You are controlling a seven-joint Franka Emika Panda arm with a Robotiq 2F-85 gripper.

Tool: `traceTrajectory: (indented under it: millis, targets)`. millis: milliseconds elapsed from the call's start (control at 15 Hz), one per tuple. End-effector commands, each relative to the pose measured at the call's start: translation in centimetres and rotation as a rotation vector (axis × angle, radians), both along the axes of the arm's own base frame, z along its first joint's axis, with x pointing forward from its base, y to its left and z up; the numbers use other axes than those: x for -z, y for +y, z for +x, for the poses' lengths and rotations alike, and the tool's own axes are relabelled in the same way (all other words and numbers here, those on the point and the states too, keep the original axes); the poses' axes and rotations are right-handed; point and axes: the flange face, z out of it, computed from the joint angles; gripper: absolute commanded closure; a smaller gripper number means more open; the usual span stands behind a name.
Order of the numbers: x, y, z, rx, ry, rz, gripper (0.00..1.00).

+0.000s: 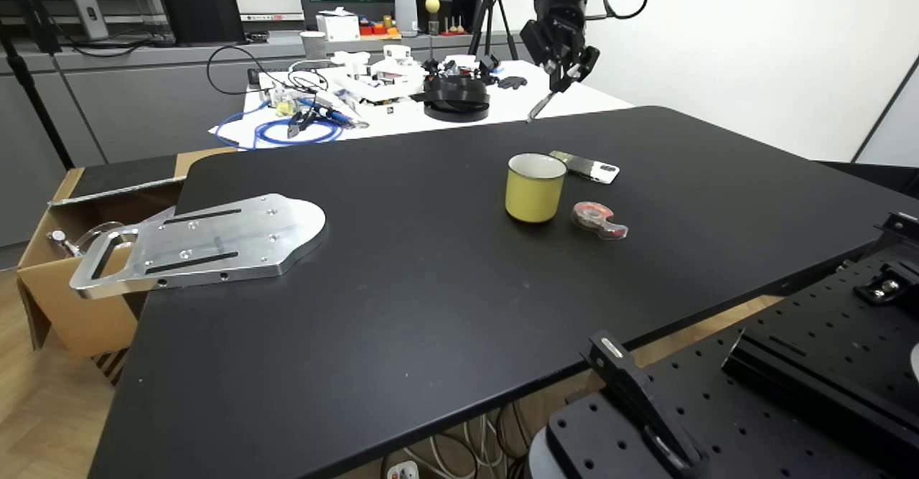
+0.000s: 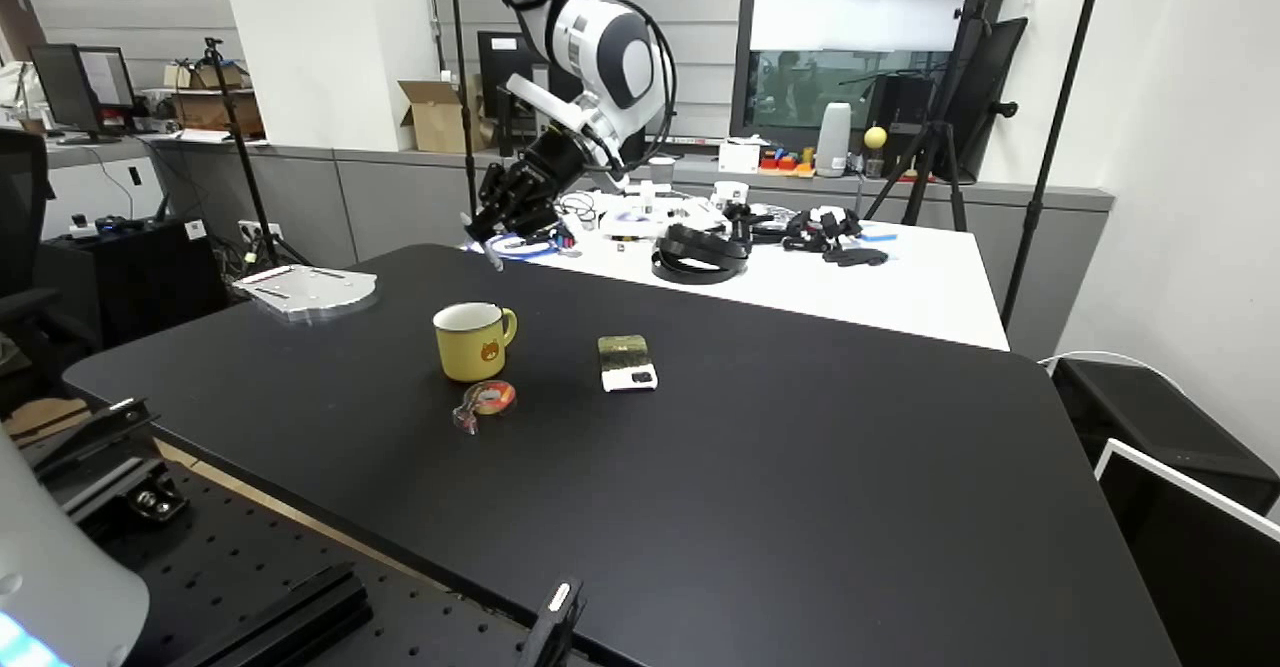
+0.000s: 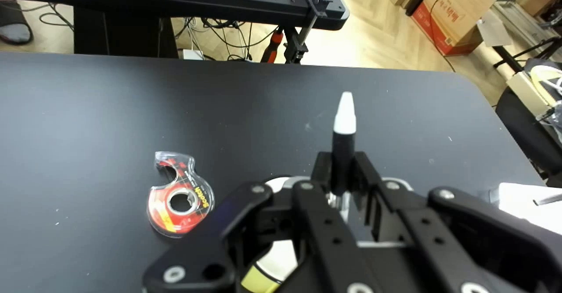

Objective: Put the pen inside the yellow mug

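Note:
The yellow mug [image 1: 533,195] stands upright on the black table, with its white inside and open rim showing. It also shows in an exterior view [image 2: 466,349] with its handle, and partly behind the gripper in the wrist view [image 3: 260,280]. My gripper [image 3: 343,170] is shut on the pen [image 3: 344,124], which has a black body and a white tapered end. In both exterior views the gripper [image 1: 563,82] [image 2: 490,226] is above and beyond the mug, apart from it. The pen [image 1: 540,108] [image 2: 494,254] sticks out tilted downward.
A clear-and-red tape dispenser [image 1: 593,216] [image 2: 492,397] [image 3: 159,209] lies beside the mug. A flat phone-like item [image 1: 587,167] [image 2: 627,360] lies near it. A metal plate with a handle [image 1: 215,238] [image 2: 310,289] rests at the table edge. A cluttered white table [image 1: 402,116] stands behind.

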Motion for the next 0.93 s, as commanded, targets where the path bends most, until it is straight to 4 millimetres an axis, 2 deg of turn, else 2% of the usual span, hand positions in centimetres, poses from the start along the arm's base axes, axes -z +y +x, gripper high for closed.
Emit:
traceTrajectory:
  millis: [0, 400, 867]
  targets:
    - [0.0, 0.2, 0.4, 0.007, 0.062, 0.014, 0.96]
    - [1.8, 0.4, -0.5, -0.006, 0.141, 0.032, 0.96]
    - [5.4, 0.5, -1.0, -0.008, 0.214, 0.036, 0.96]
